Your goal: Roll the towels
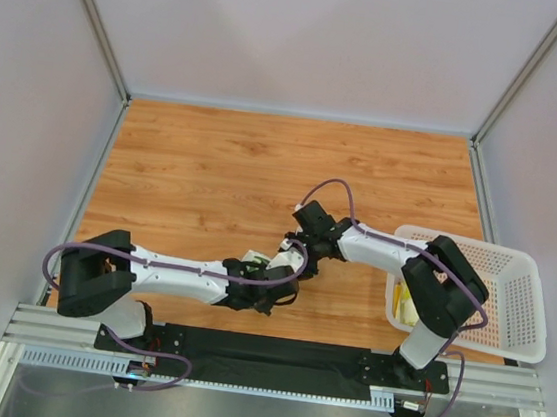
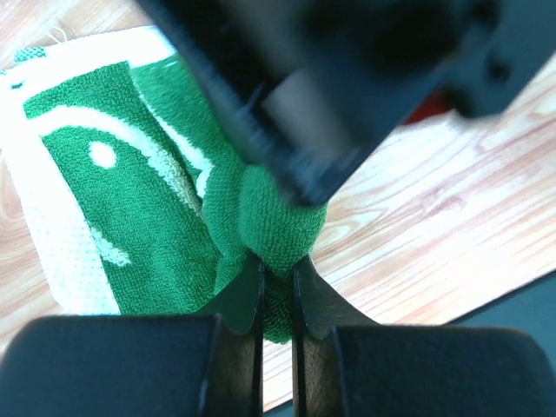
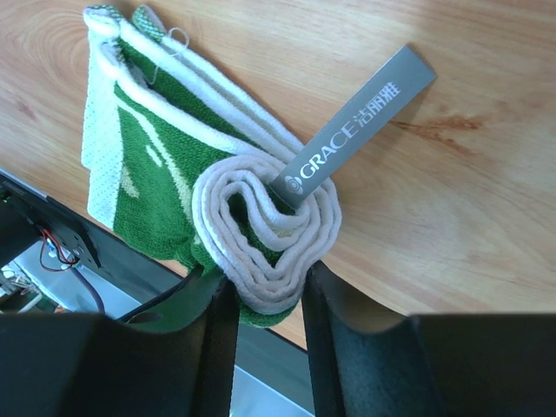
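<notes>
The green towel (image 3: 156,165), dark green with cream swirls and a cream backing, lies by the near edge of the counter (image 1: 223,162), about midway along it. One end is wound into a loose coil that shows cream layers. The other end lies open and flat toward the left. A grey label (image 3: 356,126) printed "GRACE" sticks out of the middle of the coil and slants over the wood.

The right claw (image 3: 271,282) is opening around the coil: a finger is on each side of its lower end, which narrows between them. The left claw (image 2: 276,271) has its fingers drawn almost together, pinching a bulging green fold of the same towel. In the left wrist view the right claw appears only as a dark blur just above that fold. From above, the two claws meet over the towel, the left arm reaching in from the left and the right arm from the right.

A white perforated basket (image 1: 524,307) sits at the counter's right edge, near the near right corner. The yellow towel (image 1: 404,303) shows as a pale strip at the basket's left end, mostly hidden by the right arm. A black strip (image 1: 272,354) runs along the near edge between the arm bases.
</notes>
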{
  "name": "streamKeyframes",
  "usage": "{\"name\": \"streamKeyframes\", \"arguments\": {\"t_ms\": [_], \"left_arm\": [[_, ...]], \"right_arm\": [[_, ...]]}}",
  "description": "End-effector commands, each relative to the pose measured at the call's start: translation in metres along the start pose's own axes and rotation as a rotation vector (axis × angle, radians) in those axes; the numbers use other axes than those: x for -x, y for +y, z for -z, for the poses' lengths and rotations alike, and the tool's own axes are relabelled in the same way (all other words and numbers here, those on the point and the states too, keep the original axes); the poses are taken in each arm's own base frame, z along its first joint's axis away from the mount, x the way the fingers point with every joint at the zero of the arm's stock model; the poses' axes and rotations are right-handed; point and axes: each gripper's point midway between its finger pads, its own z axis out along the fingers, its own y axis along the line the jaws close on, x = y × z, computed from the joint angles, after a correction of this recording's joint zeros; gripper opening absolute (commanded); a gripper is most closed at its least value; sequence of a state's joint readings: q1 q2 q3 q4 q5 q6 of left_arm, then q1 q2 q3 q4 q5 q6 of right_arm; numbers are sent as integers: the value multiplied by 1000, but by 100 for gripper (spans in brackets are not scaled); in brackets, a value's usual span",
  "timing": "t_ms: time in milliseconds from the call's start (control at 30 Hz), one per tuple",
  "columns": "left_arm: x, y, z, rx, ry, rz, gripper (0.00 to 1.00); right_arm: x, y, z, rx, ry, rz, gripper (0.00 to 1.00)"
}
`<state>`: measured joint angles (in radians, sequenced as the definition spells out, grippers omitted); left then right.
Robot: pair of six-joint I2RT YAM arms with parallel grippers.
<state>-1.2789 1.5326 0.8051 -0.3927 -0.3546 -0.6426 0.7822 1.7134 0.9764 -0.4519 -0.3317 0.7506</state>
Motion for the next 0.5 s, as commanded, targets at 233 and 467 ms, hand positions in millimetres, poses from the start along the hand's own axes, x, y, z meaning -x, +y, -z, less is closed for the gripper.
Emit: {"name": "streamKeyframes", "arguments": {"t_ms": [233,467], "left_arm": [[-26,-20,17,-227,124,58,0],[-20,-22,27,-267,99,71,0]], "right_arm": [[12,-44,3,-78,6,-32,35],[34,-58,8,-106,-18,-53,38]]}}
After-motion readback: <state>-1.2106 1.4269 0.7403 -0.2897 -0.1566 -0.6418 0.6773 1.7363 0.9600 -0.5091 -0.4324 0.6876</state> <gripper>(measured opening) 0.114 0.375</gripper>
